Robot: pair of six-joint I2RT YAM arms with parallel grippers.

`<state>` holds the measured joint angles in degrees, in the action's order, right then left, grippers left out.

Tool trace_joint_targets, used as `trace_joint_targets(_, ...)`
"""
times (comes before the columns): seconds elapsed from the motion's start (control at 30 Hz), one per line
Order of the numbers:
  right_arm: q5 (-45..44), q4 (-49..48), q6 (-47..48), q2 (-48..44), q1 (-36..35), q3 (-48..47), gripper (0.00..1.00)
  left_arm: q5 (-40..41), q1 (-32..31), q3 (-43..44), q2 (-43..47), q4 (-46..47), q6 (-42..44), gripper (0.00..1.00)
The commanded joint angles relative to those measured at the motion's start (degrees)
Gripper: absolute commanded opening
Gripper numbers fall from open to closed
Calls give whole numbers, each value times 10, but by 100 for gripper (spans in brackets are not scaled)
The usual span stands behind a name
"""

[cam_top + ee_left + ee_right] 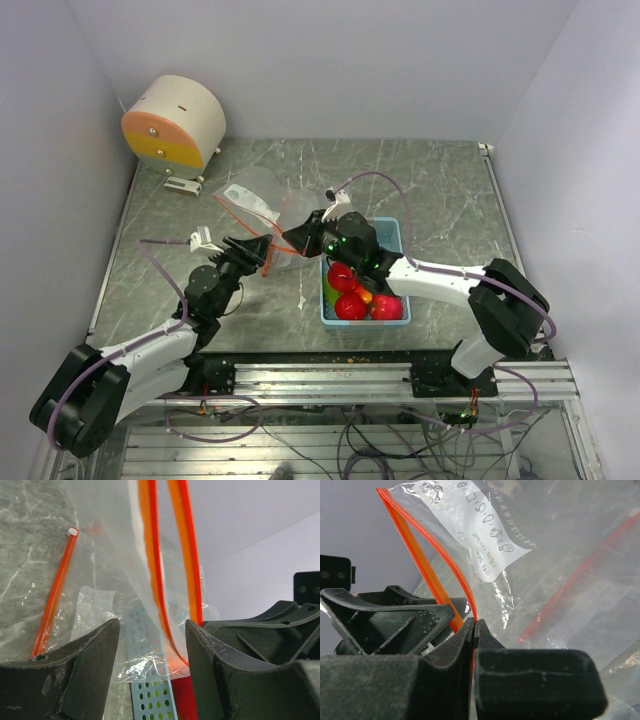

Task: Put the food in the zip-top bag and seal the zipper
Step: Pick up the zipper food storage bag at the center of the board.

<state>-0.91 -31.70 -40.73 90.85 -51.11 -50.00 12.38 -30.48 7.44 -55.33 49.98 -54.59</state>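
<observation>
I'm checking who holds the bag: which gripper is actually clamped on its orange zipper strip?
The right gripper: its fingers are shut on the zipper. The left gripper has its fingers apart, with the zip-top bag only passing between them.

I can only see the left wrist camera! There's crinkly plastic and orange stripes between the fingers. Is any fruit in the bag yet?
Observer: Not that I can see. From above, the food sits in a light blue tray, outside the zip-top bag.
Operator: Who's holding the bag?
Observer: The right wrist view shows the right fingers pinched shut on the zipper.
Operator: Is anything else there?
Observer: A round cream and orange thing at the back left corner.
</observation>
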Motion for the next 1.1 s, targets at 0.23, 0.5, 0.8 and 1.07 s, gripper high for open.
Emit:
trace_joint_targets(0.23,12,7,-8,-38,-11,16,0,9,-3,28,-70,90,16,62)
trace_joint_targets(0.5,2,17,-8,-63,-13,40,0,10,-3,47,-95,102,25,23)
trace_joint_targets(0.8,-47,105,71,-79,-17,-2,1,-27,-3,162,-9,-222,101,7)
trace_joint_targets(1.07,-93,168,227,-87,-72,-55,47,56,-4,393,-8,-664,202,7)
